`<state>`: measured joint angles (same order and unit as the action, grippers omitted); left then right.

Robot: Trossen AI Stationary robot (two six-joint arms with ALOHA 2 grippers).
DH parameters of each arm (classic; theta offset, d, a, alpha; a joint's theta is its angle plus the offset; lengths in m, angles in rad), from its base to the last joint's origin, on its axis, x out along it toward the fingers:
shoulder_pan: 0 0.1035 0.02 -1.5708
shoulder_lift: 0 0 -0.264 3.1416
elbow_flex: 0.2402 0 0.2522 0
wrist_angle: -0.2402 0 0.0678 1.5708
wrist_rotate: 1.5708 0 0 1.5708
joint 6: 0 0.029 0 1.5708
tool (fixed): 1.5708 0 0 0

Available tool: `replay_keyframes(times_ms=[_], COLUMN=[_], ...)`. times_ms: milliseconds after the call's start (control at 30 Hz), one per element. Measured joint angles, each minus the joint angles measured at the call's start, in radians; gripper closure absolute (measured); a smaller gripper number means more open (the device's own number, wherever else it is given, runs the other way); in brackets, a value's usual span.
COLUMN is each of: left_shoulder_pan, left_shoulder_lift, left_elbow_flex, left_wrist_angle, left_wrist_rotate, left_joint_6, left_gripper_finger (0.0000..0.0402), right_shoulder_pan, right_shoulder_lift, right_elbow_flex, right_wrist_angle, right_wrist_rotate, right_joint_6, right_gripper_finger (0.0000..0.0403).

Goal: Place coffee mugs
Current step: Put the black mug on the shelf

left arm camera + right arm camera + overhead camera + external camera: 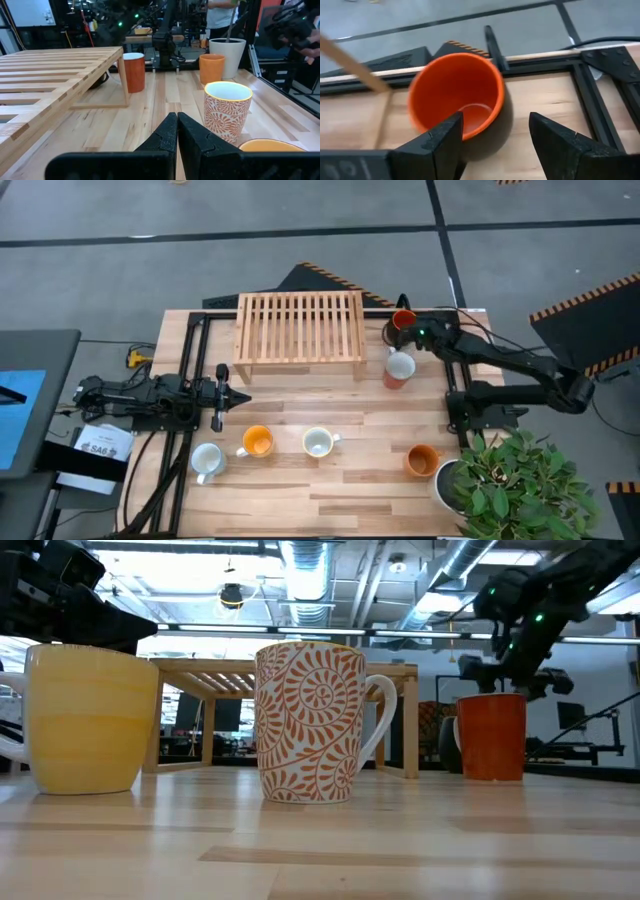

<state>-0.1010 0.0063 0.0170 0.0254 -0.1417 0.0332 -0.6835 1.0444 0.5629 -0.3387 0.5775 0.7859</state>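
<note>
My right gripper (495,125) (407,328) is open at the table's far right corner, over a red-orange mug (455,95) (403,319). One finger stands over the mug's opening and the other outside its wall. A rust mug with a white inside (399,368) (490,735) stands just nearer. Along the near side stand a white mug (207,460), an orange mug (257,442), a white mug with an orange pattern (318,442) (227,112) and another orange mug (421,460). My left gripper (177,117) (221,395) is shut and touches nothing, at the table's left. My right gripper comes at the red-orange mug from above. Its fingers straddle the mug's wall (492,107) near the rim, one finger (447,135) over the opening and one outside. I cannot tell whether either finger touches the mug.
A slatted wooden rack (300,325) stands at the far middle, right beside the red-orange mug. A potted plant (510,480) fills the near right corner. Bare wood (330,395) lies between the rack and the row of mugs.
</note>
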Motion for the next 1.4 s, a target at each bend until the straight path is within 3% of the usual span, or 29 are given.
replay_keyframes(times_ms=[400,533,667,933,1133,1400], left_shoulder_pan=[0.0,0.0,0.0,0.0,0.0,0.0], left_shoulder_lift=[0.0,0.0,0.0,0.0,0.0,0.0], left_elbow_flex=[0.0,0.0,0.0,0.0,0.0,0.0], left_wrist_angle=[0.0,0.0,0.0,0.0,0.0,0.0], left_wrist_rotate=[0.0,0.0,0.001,0.0,0.0,0.0], left_joint_6=[0.0,0.0,0.0,0.0,0.0,0.0], left_gripper_finger=[0.0401,0.0401,0.0401,0.0401,0.0401,0.0401], right_shoulder_pan=[-0.099,-0.119,-0.139,-0.15,-0.107,0.019], right_shoulder_lift=[0.183,0.206,0.208,0.208,0.155,0.077], right_elbow_flex=[0.004,0.003,0.0,-0.001,0.028,0.211], right_wrist_angle=[0.106,0.118,0.114,0.111,0.084,-0.036], right_wrist_rotate=[-0.027,-0.032,-0.039,-0.036,-0.045,-0.014], right_joint_6=[0.004,0.004,0.016,-0.023,-0.103,-0.171], right_gripper_finger=[0.0149,0.0167,0.0211,0.0356,0.0355,0.0355])
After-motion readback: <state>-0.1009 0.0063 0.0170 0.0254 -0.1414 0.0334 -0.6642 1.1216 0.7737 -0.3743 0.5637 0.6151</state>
